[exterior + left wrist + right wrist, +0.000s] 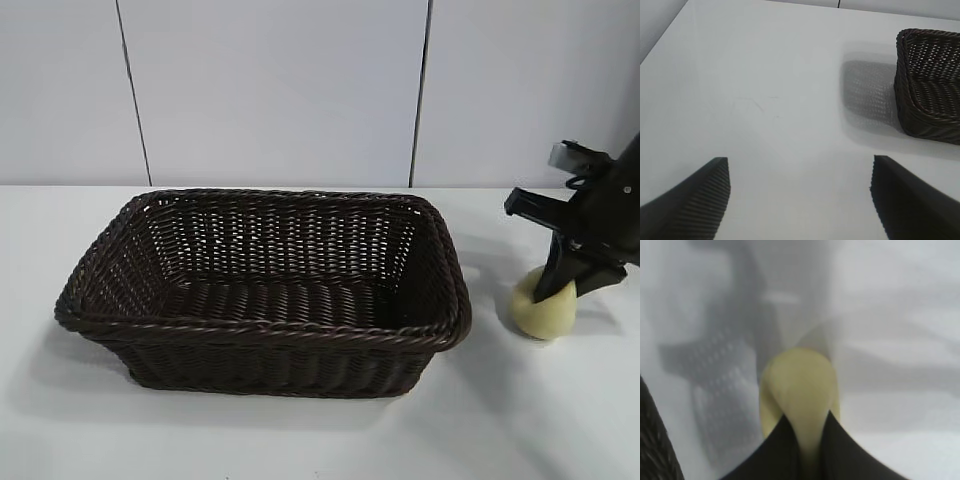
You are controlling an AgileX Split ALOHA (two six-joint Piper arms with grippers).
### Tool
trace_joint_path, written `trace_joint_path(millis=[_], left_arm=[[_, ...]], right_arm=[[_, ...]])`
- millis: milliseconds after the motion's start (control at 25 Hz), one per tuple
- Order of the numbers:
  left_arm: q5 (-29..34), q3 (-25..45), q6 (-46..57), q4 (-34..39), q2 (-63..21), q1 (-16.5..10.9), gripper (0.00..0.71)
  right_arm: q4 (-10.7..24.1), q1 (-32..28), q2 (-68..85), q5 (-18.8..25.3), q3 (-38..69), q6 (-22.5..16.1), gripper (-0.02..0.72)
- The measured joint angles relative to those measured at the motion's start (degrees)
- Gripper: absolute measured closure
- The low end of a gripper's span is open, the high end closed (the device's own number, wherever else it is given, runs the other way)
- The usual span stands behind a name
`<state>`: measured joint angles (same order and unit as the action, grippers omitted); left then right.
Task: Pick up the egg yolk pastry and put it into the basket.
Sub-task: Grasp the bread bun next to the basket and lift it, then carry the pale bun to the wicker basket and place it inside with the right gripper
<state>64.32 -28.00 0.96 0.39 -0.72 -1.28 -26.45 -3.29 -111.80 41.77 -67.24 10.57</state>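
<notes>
- My right gripper (553, 292) is down on the egg yolk pastry (543, 310), near the tabletop's (300, 440) right edge; right wrist view shows the two dark fingers (772, 450) pinched into the soft yellow dome (799, 385), squeezing it narrow between them. I read that as clamped on it.
- Pastry looks to be resting on the tabletop, just beside the basket's (262, 330) right end, not touching the wicker.
- Key relation: basket lies to the left of the held pastry in the exterior view, its braided rim higher than the pastry. My guess: lift first, then carry left over the rim.
- Basket long axis runs left to right along the tabletop; pastry is roundish, no real long axis.
- Right arm is clearly the nearer one. My left gripper (800, 200) hangs over bare tabletop off the basket's other end, fingers well apart, nothing between them.
- Risk as I judge it: soft lump, tight pinch, could deform or slip.
- Counts: one pastry, one basket, two grippers. Basket interior looks empty.
</notes>
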Motion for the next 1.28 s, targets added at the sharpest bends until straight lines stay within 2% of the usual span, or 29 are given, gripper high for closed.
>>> trace_joint_path(millis=[280, 520, 680, 840, 1000, 1280], left_arm=[[0.0, 0.0, 0.0, 0.0, 0.0, 0.0, 0.144], [0.0, 0.0, 0.0, 0.0, 0.0, 0.0, 0.144], [0.0, 0.0, 0.0, 0.0, 0.0, 0.0, 0.144], [0.0, 0.0, 0.0, 0.0, 0.0, 0.0, 0.144], [0.0, 0.0, 0.0, 0.0, 0.0, 0.0, 0.144], [0.0, 0.0, 0.0, 0.0, 0.0, 0.0, 0.144]], right_arm=[[0.2, 0.0, 9.9, 9.9, -4.5, 0.0, 0.673], [0.2, 0.7, 17.2, 11.6, -5.5, 0.0, 0.674], [-0.1, 4.1, 18.0, 12.2, -5.5, -0.1, 0.674], [-1.5, 11.2, 18.0, 9.6, -5.5, -0.5, 0.674], [-1.9, 19.3, 18.0, 6.1, -5.5, -2.9, 0.675], [-2.4, 31.1, 18.0, -2.2, -5.5, -6.3, 0.68]])
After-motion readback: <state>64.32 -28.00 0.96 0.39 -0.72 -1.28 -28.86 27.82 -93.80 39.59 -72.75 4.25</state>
